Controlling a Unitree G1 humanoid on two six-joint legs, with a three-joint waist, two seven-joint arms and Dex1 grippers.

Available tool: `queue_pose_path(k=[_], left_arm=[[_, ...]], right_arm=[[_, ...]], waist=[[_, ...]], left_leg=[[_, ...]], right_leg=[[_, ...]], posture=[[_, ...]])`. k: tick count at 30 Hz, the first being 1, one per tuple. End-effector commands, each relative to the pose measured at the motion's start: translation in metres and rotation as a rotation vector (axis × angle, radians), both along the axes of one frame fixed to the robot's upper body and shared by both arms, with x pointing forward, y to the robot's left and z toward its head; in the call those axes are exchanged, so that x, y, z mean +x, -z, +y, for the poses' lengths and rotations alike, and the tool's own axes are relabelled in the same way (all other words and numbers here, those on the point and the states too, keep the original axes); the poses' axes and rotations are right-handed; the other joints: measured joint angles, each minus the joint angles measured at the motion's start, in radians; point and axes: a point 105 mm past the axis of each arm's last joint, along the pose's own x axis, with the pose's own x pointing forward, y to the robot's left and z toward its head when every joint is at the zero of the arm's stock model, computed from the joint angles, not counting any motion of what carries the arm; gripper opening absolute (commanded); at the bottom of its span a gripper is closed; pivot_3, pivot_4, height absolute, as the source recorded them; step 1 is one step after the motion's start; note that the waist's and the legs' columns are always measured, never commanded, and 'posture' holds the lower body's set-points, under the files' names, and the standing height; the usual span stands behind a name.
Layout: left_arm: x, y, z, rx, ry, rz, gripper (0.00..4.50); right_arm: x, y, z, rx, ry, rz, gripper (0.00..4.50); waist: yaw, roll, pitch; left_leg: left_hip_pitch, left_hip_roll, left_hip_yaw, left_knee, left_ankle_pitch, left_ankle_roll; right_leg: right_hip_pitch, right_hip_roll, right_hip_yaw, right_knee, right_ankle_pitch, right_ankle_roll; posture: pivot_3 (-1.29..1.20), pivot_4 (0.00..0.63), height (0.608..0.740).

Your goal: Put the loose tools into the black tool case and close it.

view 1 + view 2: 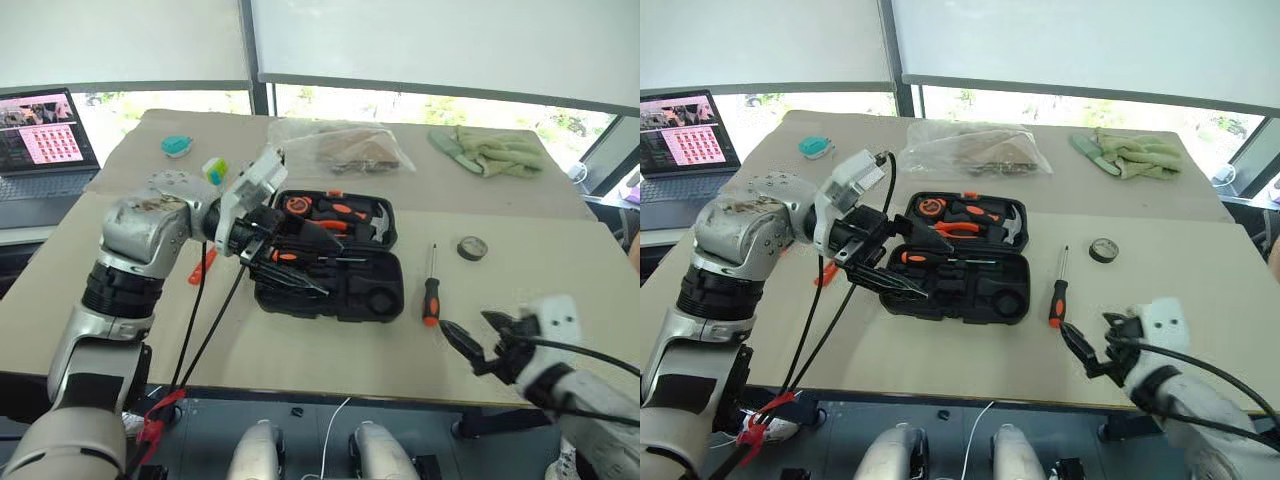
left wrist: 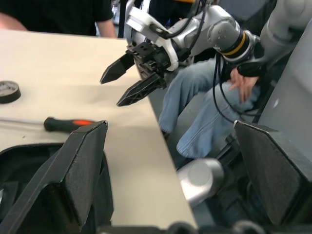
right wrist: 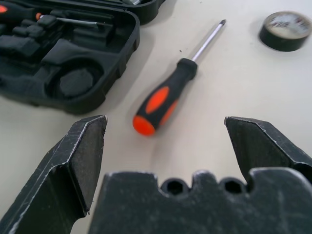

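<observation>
Picking up the screwdriver [image 3: 168, 95] looks like the step in hand for the right gripper [image 3: 165, 141], which hangs low over the table [image 1: 300, 350] with its two black fingers spread wide and nothing between them. The screwdriver, black and orange in the handle, lies flat on the bare table just beside the right end of the open tool case [image 1: 330, 262], its orange butt toward the gripper and its steel tip pointing away toward the tape roll [image 1: 472, 248], which sits apart on the far side. In the right wrist view the handle lies slantwise to the gap between the fingers, so I judge the wrist wants a turn until the fingers straddle the handle across its width, not along it. Closing on the thick middle of the handle should hold best; the thin shaft would likely slip or pivot. Coming down straight and slowly matters, since a glancing touch could roll the tool away. The left gripper [image 1: 275, 262] hovers over the left part of the case, fingers apart and holding nothing, above slots where orange-handled tools already lie. It would do well to stay clear of the right arm's path to the case. An orange thing [image 1: 203, 266] lies on the table behind the left arm, partly hidden; what it is cannot be told.
</observation>
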Motion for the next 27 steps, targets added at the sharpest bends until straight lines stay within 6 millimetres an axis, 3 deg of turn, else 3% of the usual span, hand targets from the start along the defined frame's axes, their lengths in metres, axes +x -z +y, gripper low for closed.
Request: queue_pose_path(k=[1, 9, 12, 17, 20, 25, 27], left_arm=[[0.007, -0.002, 0.0, 0.005, -0.026, -0.063, 4.46], [0.02, 0.001, -0.001, 0.018, -0.079, -0.137, 4.46], [0.024, 0.0, 0.0, 0.019, -0.093, -0.149, 4.5], [0.027, 0.002, 0.004, 0.015, -0.091, -0.144, 4.5], [0.033, 0.008, 0.008, 0.018, -0.122, -0.148, 4.5], [0.034, 0.018, 0.022, 0.042, -0.163, -0.157, 4.5], [0.031, 0.019, 0.029, 0.049, -0.184, -0.147, 4.5]], right_arm=[[0.017, 0.002, 0.008, -0.021, 0.008, -0.014, 4.5], [0.047, 0.023, 0.006, -0.112, 0.088, 0.036, 4.5], [0.049, 0.026, 0.004, -0.119, 0.133, 0.037, 3.74], [0.049, 0.026, 0.009, -0.109, 0.147, 0.024, 2.01], [0.047, 0.017, 0.009, -0.067, 0.197, -0.022, 1.03], [0.051, -0.012, -0.014, -0.015, 0.248, -0.124, 1.05], [0.061, -0.037, -0.012, -0.022, 0.113, -0.2, 1.05]], waist=[[0.0, 0.0, 0.0], [0.002, 0.0, 0.0], [0.002, 0.0, 0.0], [0.001, 0.0, 0.0], [0.001, 0.0, 0.0], [0.001, 0.001, 0.001], [-0.002, 0.002, 0.001]], left_leg=[[0.0, 0.0, 0.0, 0.0, 0.0, 0.0], [-0.001, -0.001, 0.0, 0.0, 0.0, 0.0], [-0.001, -0.001, 0.0, 0.0, 0.0, 0.0], [-0.002, 0.0, 0.0, 0.0, 0.0, 0.0], [-0.001, 0.0, 0.0, 0.0, 0.0, 0.0], [-0.002, 0.0, 0.001, -0.001, 0.0, 0.0], [-0.002, 0.0, 0.001, 0.0, 0.0, 0.0]], right_leg=[[0.0, 0.0, 0.0, 0.0, 0.0, 0.0], [-0.001, 0.0, 0.0, 0.0, 0.0, 0.0], [-0.001, 0.0, 0.0, 0.0, 0.0, 0.0], [-0.001, 0.0, 0.0, 0.0, 0.0, 0.0], [-0.001, 0.0, 0.0, 0.0, 0.0, 0.0], [-0.001, -0.001, 0.0, 0.0, 0.0, 0.001], [-0.001, 0.0, 0.0, 0.0, 0.0, 0.001]], posture=[[0.0, 0.15, 0.74], [0.0, 0.15, 0.74], [0.0, 0.15, 0.74], [0.0, 0.15, 0.74], [0.0, 0.15, 0.74], [0.0, 0.15, 0.74], [0.0, 0.15, 0.74]])
